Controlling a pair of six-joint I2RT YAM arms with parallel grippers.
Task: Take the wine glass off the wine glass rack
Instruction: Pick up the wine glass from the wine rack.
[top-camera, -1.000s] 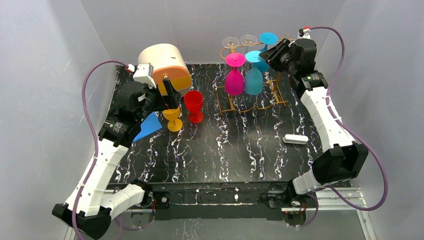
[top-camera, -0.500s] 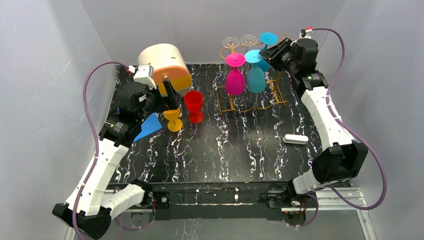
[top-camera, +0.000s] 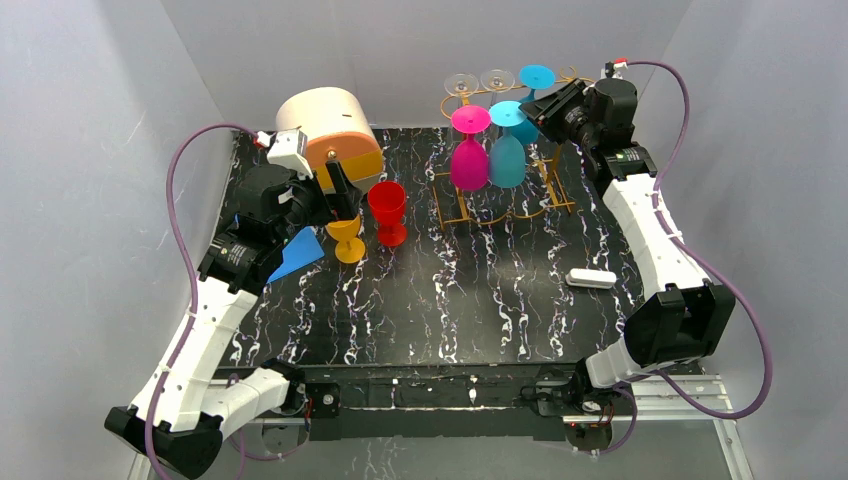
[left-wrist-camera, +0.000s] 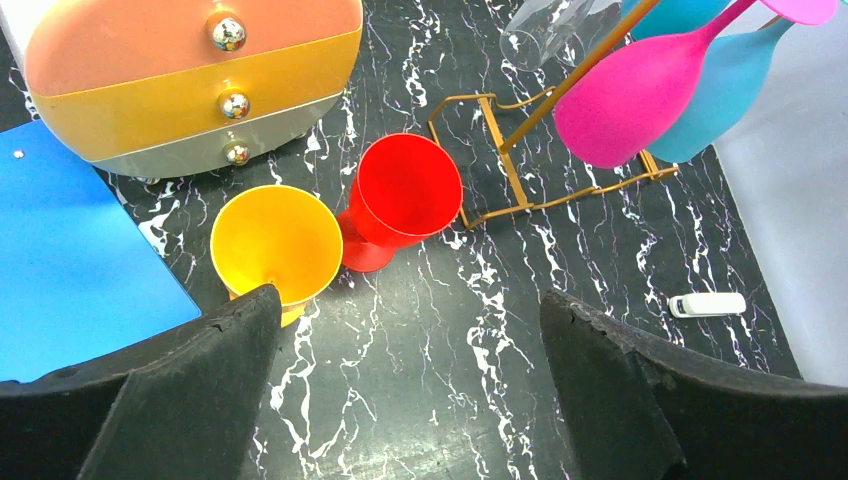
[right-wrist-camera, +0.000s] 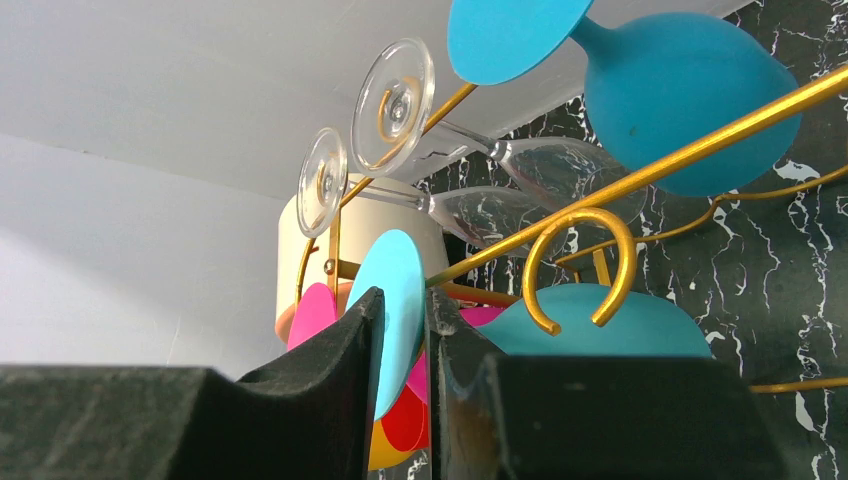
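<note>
Straddling cyan wine glass (right-wrist-camera: 395, 280) foot, right gripper (right-wrist-camera: 407, 305) jaws narrow, pinch unconfirmed; foot hangs on wine glass rack (right-wrist-camera: 700, 148) rail. Left gripper (left-wrist-camera: 410, 310) wide open, empty.

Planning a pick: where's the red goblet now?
Top view, left of centre: the red goblet stands upright between the yellow goblet and the wine glass rack.

My right claw (top-camera: 529, 112) sits at the foot of the front blue glass (top-camera: 507, 155), which hangs bowl-down on the rack (top-camera: 549, 180), just beside a pink glass (top-camera: 468, 160). I cannot tell whether I grip it. My left claw (top-camera: 340, 195) hovers over a yellow cup (top-camera: 348, 240), beside a red cup (top-camera: 387, 212) on the table (top-camera: 480, 300).
</note>
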